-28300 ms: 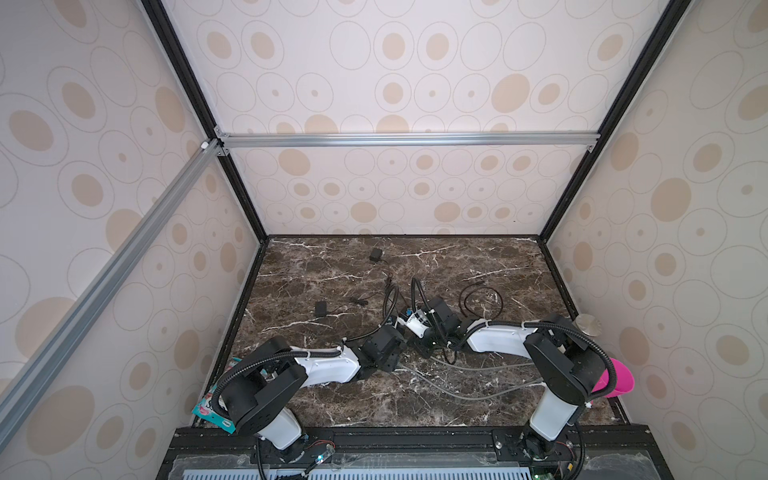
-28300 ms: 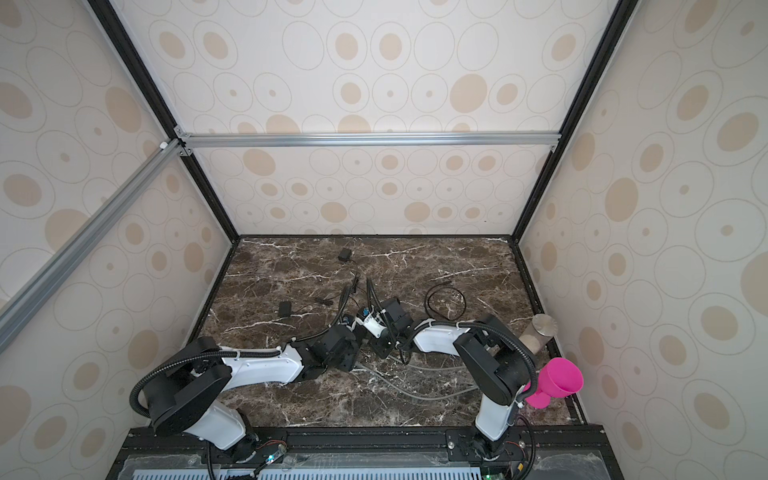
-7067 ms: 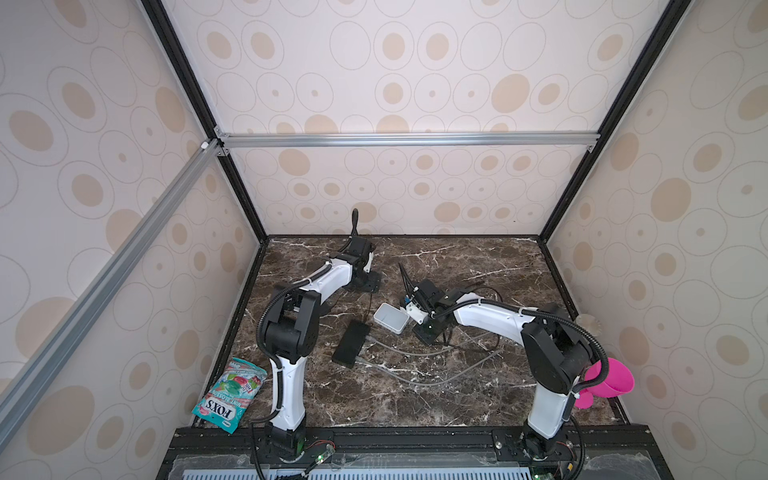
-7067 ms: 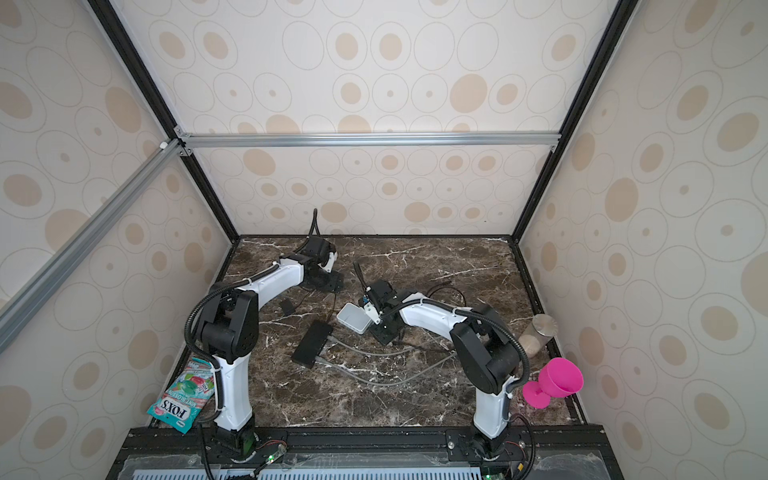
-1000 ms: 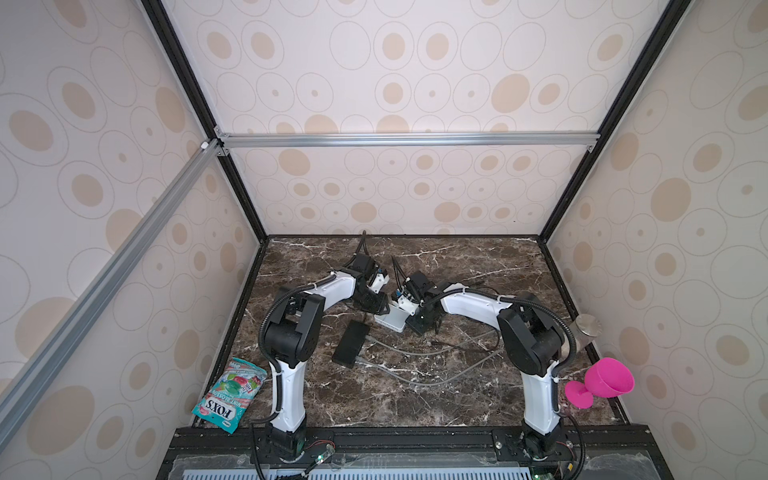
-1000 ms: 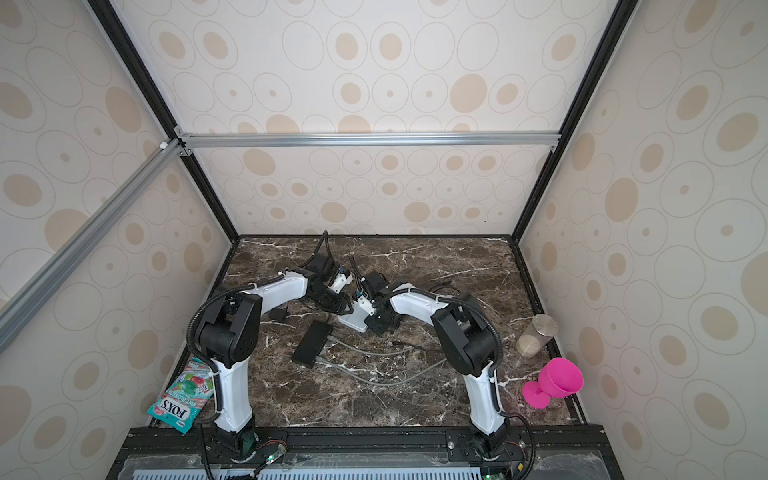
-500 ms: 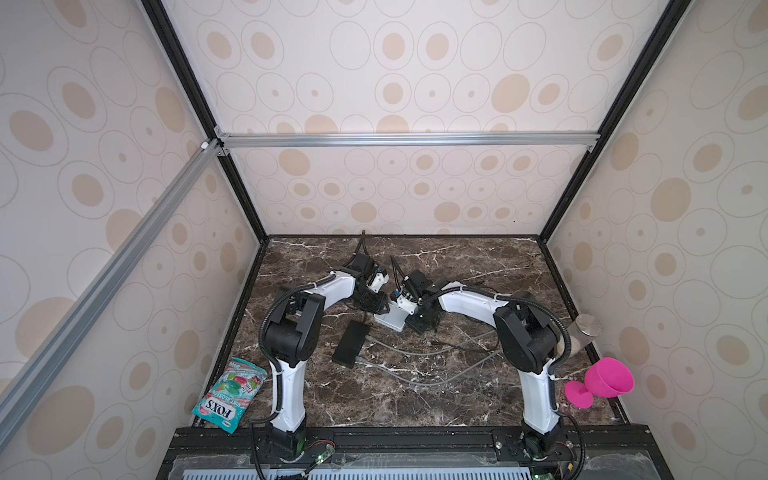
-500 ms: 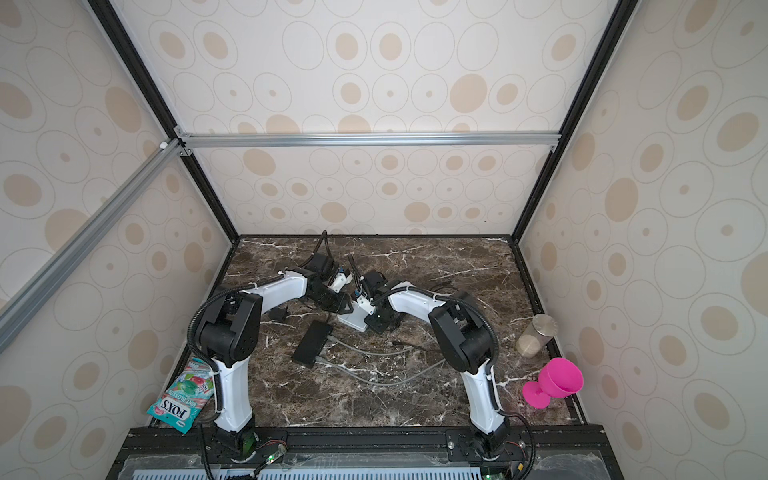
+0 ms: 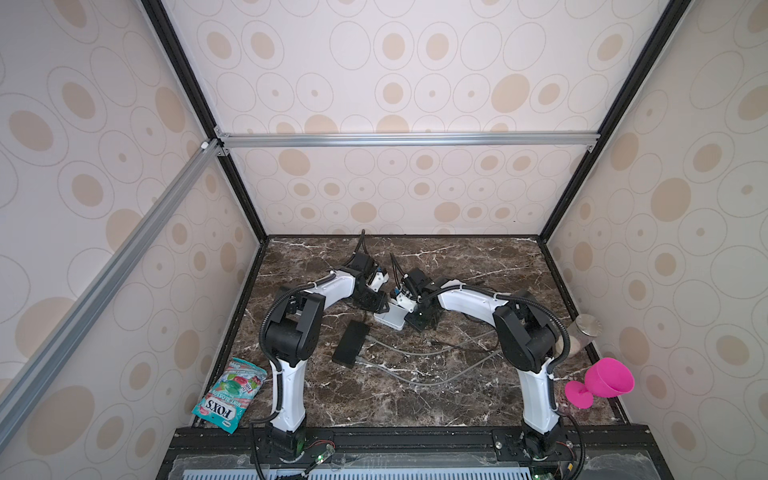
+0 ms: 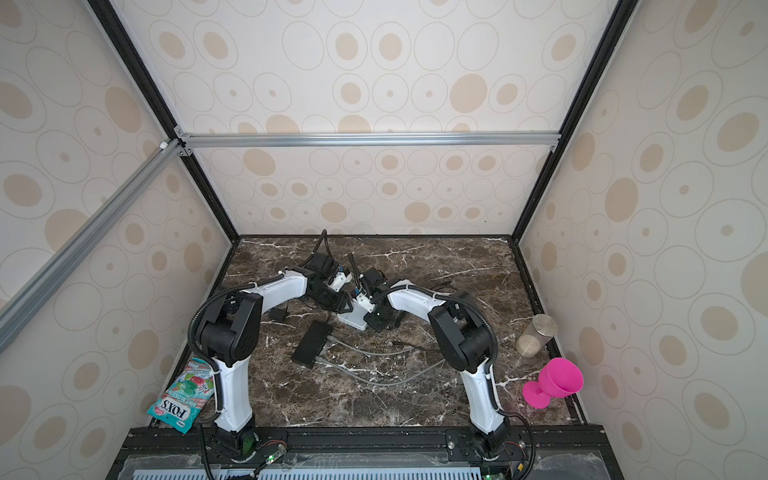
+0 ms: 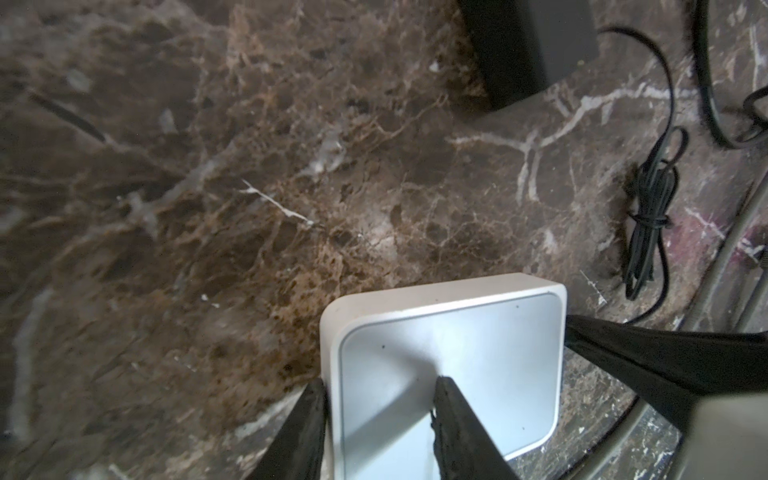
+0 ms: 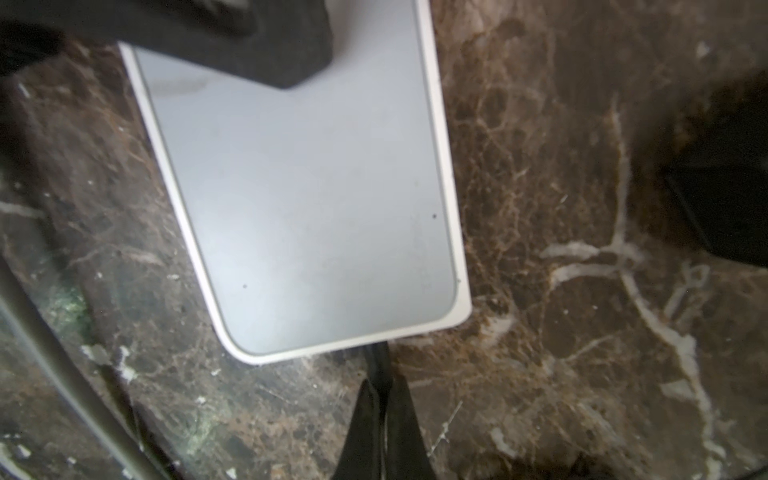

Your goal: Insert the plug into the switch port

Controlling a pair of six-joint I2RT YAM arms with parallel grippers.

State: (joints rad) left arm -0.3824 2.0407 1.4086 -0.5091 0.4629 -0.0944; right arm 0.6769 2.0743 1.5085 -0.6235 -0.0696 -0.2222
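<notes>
Marble, dark and white-veined, is seen as the table [image 9: 478,266], walled in by spotted panels. Both arms are stretched from the near edge toward the middle, where they meet. A candy bag [image 9: 230,395] is laid at the near left corner. A black box [image 9: 351,343] is set left of centre, with grey cables [image 9: 415,353] run from it to the right. A pink goblet [image 9: 602,380] is seen at the near right edge, with a metal-lidded jar [image 9: 582,332] stood just beyond it.

The white switch [image 9: 390,319] is found at mid-table, just beyond the box, between the two grippers. It is gripped at its left end by the left gripper [image 9: 378,305]: in the left wrist view one finger [image 11: 305,419] is pressed to its side wall and the other is laid on its top face. The right gripper [image 12: 382,390] is closed at the switch's right side, its fingers pressed together on a thin dark plug [image 12: 377,357]. The plug's tip is set against the switch's side wall; whether it is seated in a port cannot be told.
</notes>
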